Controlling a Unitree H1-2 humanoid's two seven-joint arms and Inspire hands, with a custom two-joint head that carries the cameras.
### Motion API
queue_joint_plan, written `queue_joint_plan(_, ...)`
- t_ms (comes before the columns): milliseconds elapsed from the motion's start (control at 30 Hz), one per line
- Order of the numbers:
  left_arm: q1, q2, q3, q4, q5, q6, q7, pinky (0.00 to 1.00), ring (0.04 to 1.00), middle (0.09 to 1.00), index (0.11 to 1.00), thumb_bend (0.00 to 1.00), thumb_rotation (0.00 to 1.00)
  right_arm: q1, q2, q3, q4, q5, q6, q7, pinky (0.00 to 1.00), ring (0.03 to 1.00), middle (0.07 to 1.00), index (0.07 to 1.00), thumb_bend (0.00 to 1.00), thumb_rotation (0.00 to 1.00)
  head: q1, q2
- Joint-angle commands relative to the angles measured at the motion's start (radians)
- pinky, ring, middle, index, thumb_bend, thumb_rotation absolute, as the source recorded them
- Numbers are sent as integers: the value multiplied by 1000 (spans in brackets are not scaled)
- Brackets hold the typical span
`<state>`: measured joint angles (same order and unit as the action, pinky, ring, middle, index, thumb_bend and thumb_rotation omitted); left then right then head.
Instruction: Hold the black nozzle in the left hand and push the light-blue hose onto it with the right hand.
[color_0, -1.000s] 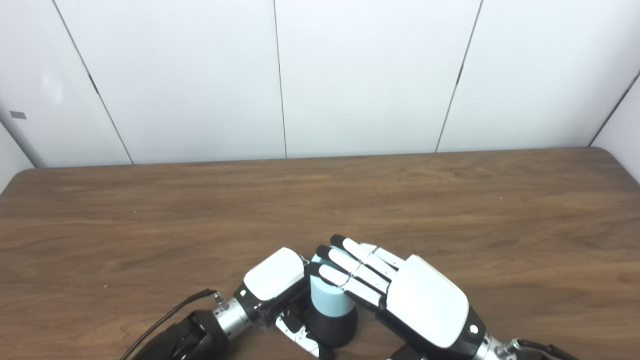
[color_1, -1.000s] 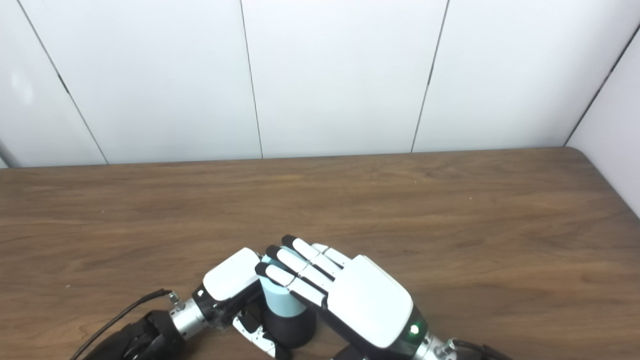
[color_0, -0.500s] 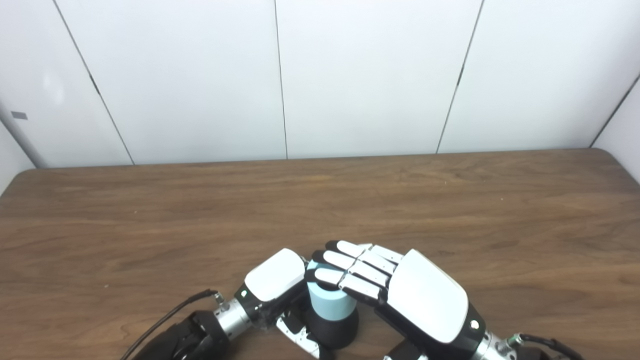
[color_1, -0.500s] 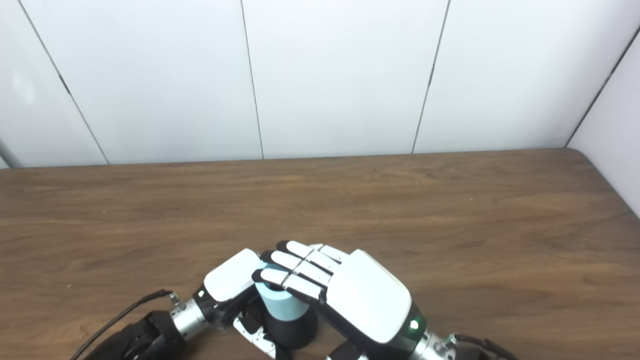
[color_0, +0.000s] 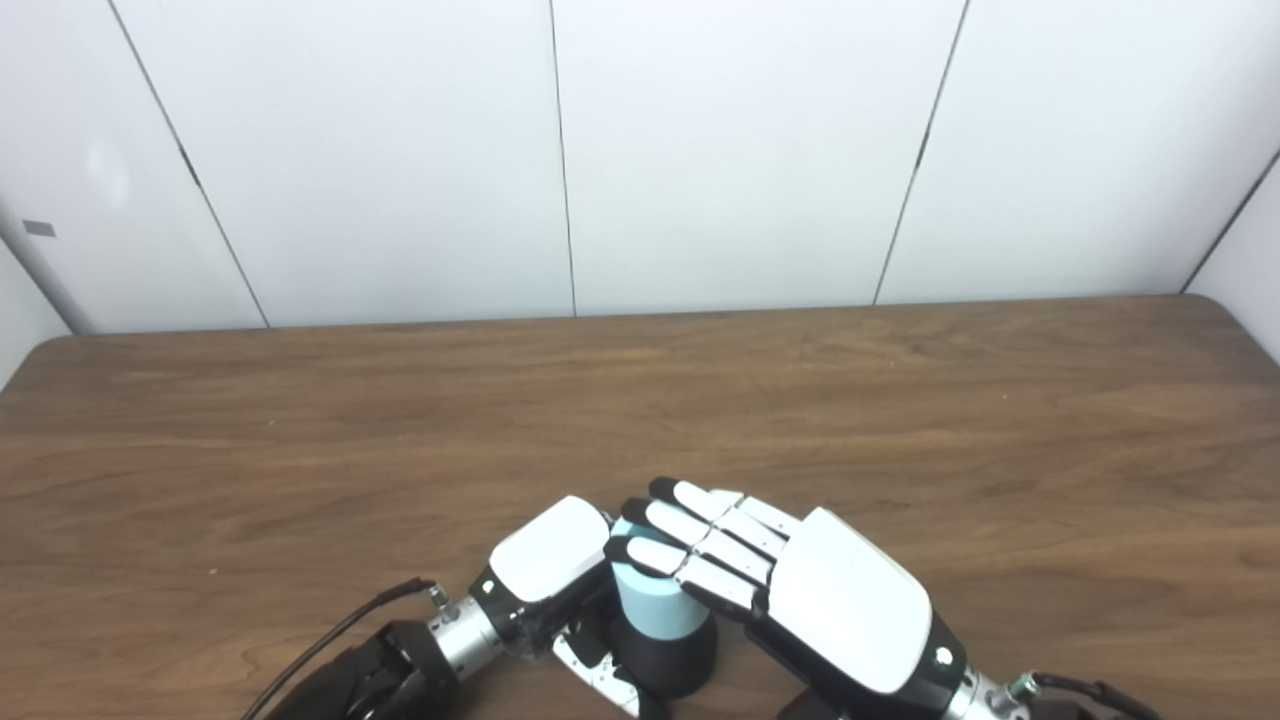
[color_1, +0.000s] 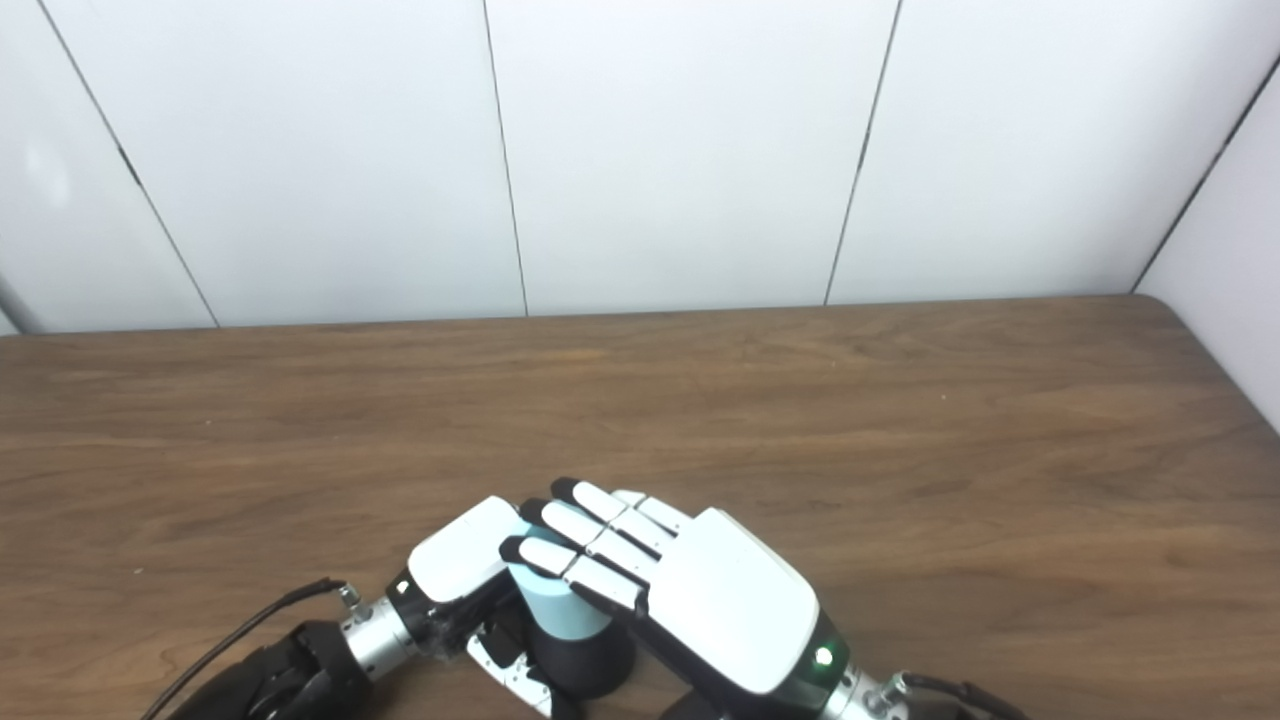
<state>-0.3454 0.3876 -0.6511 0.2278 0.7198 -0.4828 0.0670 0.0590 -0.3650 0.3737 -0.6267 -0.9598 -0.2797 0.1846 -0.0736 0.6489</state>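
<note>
The light-blue hose (color_0: 655, 610) stands on the black nozzle (color_0: 668, 660), near the worktop's (color_0: 900, 420) front edge. Left hand (color_0: 545, 570) grips the nozzle; right hand (color_0: 790, 590), fingers flat, should press straight down.

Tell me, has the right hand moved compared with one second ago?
Yes. The right hand has slid slightly left across the light-blue hose top, toward the left hand, its fingers a little more bent.
</note>
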Motion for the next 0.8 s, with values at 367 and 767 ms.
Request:
queue_joint_plan(367,90,-2,-36,80,20,17,-71,227,289,405,520,514,0,97,-56,52,41,-103,68,256,820,945,964,906,710,979,-3,-7)
queue_joint_plan(767,83,0,-49,88,21,14,-54,239,302,412,522,515,0,106,-60,67,49,-101,90,259,832,946,964,913,705,963,-3,-14)
